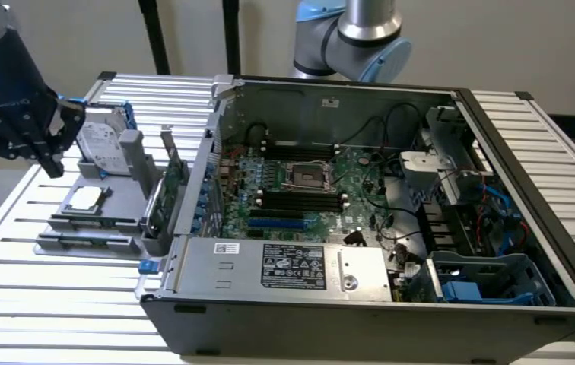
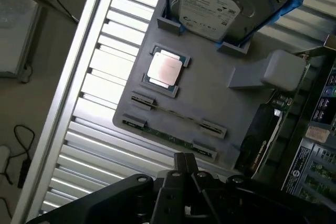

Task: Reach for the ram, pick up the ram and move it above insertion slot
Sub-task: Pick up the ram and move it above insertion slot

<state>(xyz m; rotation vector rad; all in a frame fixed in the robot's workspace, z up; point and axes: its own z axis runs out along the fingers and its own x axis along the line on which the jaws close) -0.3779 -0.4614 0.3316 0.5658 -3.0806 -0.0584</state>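
Where the gripper (image 1: 52, 161) hangs: upper left of the exterior frame, above the grey tray (image 2: 210, 95), just beside the hard drive (image 1: 100, 144).
grip: fingertips clenched together, grasping nothing.
ram (image 2: 170, 137): standing upright between clips along the tray's edge, close under the fingertips in the wrist view, not gripped.
insertion slot (image 1: 298, 199): black, one of several parallel sockets on the motherboard, centre of the exterior frame, inside the open case (image 1: 369, 319).
processor (image 2: 165, 69): seated in the tray, between ram and hard drive.
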